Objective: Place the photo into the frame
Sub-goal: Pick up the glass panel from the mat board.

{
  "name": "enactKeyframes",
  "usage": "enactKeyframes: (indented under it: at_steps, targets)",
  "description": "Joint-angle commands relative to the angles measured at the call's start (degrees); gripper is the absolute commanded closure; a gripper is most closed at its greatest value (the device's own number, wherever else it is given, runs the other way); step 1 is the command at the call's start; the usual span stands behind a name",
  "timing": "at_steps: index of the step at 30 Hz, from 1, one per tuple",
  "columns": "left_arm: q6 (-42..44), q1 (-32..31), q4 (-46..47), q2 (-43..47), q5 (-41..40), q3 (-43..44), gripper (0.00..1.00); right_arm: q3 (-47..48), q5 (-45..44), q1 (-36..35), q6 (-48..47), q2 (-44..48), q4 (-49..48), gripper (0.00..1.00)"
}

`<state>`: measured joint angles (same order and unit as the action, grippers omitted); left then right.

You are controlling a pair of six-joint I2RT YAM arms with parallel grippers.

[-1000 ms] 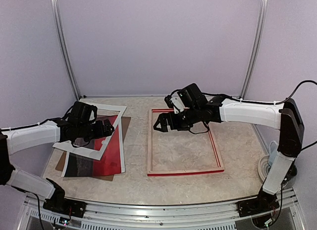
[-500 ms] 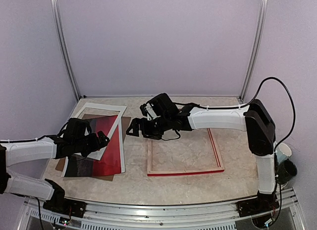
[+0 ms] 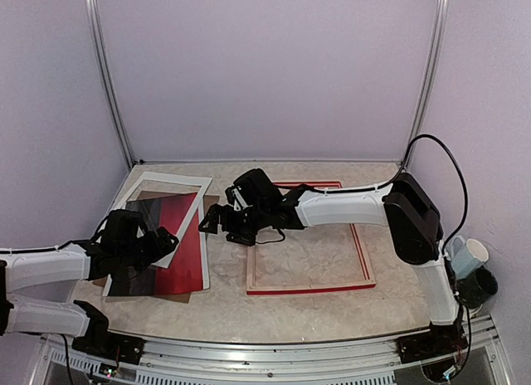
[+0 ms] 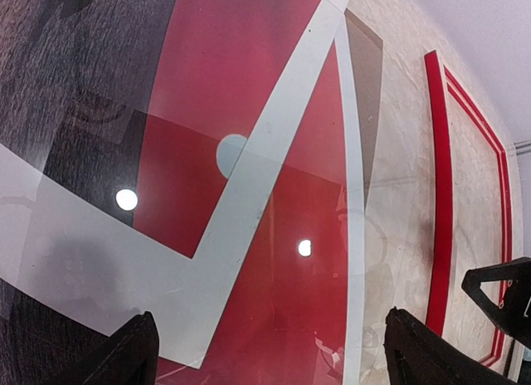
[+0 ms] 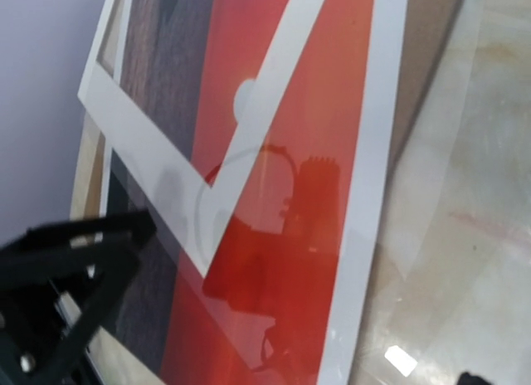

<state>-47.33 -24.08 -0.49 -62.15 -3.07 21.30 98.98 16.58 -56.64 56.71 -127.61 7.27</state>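
The photo (image 3: 187, 254), a red sunset over dark sea, lies flat at the left of the table under a tilted white mat border (image 3: 178, 186). Both show in the left wrist view, photo (image 4: 286, 294) and mat (image 4: 249, 186), and in the right wrist view, photo (image 5: 290, 236). My left gripper (image 3: 153, 238) hovers open over the photo's near half, jaws wide apart (image 4: 278, 360), holding nothing. My right gripper (image 3: 214, 227) is open at the photo's right edge (image 5: 282, 319), also holding nothing. The red frame (image 3: 307, 287) lies flat to the right, nothing inside it; its left rail (image 4: 438, 194) shows.
A brown backing board (image 3: 212, 207) lies under the photo, its corner sticking out (image 4: 365, 70). A clear glossy sheet seems to lie over the stack. Cups (image 3: 469, 256) stand off the table's right edge. The right arm reaches across the frame's far left corner.
My right arm swung left from above the frame to the photo's right edge. My left gripper drew back toward the near left, now over the photo's lower half.
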Motion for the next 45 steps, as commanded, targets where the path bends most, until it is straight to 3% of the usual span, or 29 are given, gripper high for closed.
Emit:
enactKeyframes:
  at_steps: [1,11,21,45]
  targets:
    - [-2.10,-0.03,3.28,1.15,-0.52,-2.82,0.07,4.17,-1.14,-0.57,3.02,-3.25,0.49,0.01]
    - [-3.08,-0.18,4.36,1.93,-1.45,-6.18,0.12,6.61,-4.47,-0.58,6.55,-6.33,3.55,0.01]
    - [-4.00,-0.36,4.21,2.64,-1.58,-8.64,0.22,7.97,-5.10,-0.60,8.31,-9.22,3.87,0.01]
    - [-4.06,-0.36,2.70,6.16,-0.99,-10.75,0.25,9.91,-3.05,-0.66,15.16,-14.25,-4.55,0.03]
